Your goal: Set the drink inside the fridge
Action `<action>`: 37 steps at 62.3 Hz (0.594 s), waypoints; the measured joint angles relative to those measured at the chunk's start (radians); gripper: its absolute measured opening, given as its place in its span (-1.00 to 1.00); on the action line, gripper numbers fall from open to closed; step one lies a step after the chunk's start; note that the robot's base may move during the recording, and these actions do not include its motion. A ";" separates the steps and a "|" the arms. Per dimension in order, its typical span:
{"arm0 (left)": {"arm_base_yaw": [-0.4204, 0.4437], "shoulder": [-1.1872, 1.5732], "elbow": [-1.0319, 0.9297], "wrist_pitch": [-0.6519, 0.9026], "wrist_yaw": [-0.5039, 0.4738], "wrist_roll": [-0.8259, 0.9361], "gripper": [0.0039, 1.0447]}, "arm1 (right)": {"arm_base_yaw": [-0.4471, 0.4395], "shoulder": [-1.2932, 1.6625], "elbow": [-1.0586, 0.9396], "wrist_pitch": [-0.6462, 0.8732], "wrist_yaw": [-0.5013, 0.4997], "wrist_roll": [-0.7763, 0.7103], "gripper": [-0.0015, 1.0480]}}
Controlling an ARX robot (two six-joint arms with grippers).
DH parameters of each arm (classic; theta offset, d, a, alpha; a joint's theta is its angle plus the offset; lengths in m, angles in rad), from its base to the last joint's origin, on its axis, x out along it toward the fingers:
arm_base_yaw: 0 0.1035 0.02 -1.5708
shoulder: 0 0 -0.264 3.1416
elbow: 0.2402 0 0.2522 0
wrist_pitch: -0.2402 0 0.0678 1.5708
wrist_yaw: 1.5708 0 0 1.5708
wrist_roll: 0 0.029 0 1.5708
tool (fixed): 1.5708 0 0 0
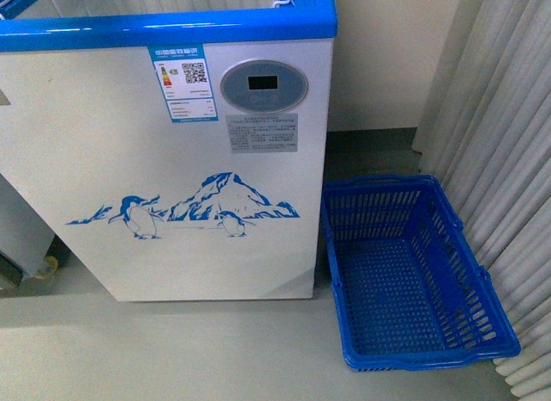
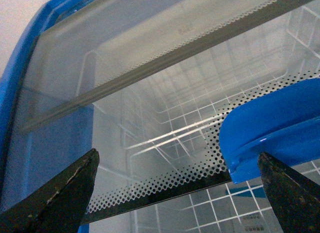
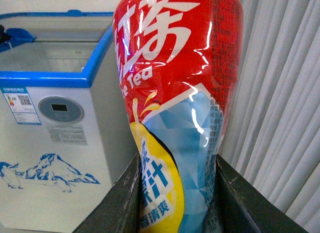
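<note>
The right gripper (image 3: 177, 213) is clamping a glossy red-labelled plastic drink bottle (image 3: 175, 68) near the white, blue-rimmed chest fridge (image 1: 172, 160). The left gripper (image 2: 175, 158) is hovering, fingers spread, over its glass lid (image 2: 150, 43).

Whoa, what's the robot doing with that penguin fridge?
It is putting a drink away. The right gripper is shut on the drink, a red-labelled tea bottle, held off to one side of the fridge. The left gripper is open above the fridge's glass lid, near its blue handle. The bottle is not inside yet. A blue basket sits on the floor beside the fridge.
</note>
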State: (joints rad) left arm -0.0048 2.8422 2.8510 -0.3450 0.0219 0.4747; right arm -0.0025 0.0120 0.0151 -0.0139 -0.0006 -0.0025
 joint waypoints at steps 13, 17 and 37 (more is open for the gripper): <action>0.002 0.011 0.025 0.037 -0.020 -0.069 0.85 | 0.000 0.000 0.000 0.000 0.000 0.000 -0.35; 0.005 -0.025 -0.049 0.114 0.006 -0.101 0.85 | 0.000 0.000 0.000 0.000 0.000 0.000 -0.35; 0.015 -0.776 -1.004 0.655 0.053 -0.264 0.85 | 0.000 0.000 0.000 0.000 0.000 0.000 -0.35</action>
State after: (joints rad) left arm 0.0101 2.0663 1.8465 0.3099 0.0750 0.2108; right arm -0.0025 0.0120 0.0151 -0.0139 -0.0002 -0.0025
